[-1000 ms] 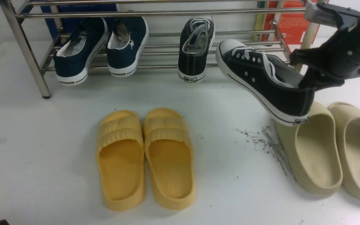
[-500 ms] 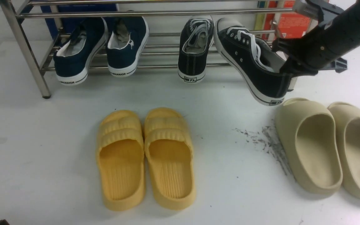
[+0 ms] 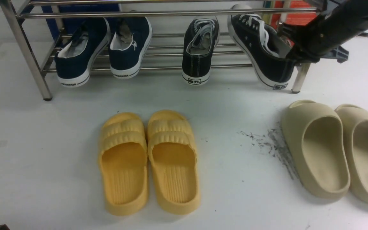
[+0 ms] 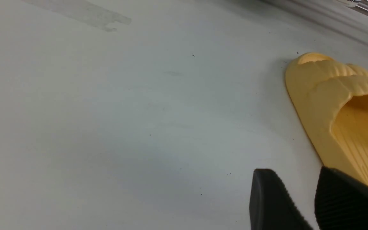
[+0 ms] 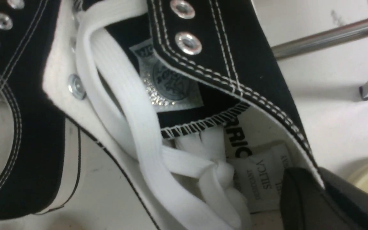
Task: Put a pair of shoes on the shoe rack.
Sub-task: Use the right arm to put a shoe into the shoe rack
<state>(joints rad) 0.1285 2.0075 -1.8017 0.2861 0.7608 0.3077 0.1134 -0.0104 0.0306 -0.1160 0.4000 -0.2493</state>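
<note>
One black canvas sneaker [image 3: 200, 48] sits on the lower shelf of the silver shoe rack [image 3: 27, 54], heel toward me. My right gripper [image 3: 294, 56] is shut on the collar of the second black sneaker [image 3: 262, 51] and holds it tilted over the rack's right end, toe under the upper tube, heel low at the front rail. In the right wrist view one finger is inside the sneaker [image 5: 222, 64] and one outside, pinching the collar at my right gripper [image 5: 315, 182]. My left gripper [image 4: 311, 191] hangs open and empty over the floor beside a yellow slide [image 4: 347, 111].
Two navy slip-on sneakers [image 3: 104, 51] fill the rack's left half. A pair of yellow slides [image 3: 149, 159] lies on the white floor in the middle. Beige slides [image 3: 337, 150] lie at the right, below the right arm. The rack's right leg [image 3: 299, 80] stands beside the held sneaker.
My right gripper has carried the black sneaker away from the beige slides onto the rack's right end, its toe now under the upper tube.
</note>
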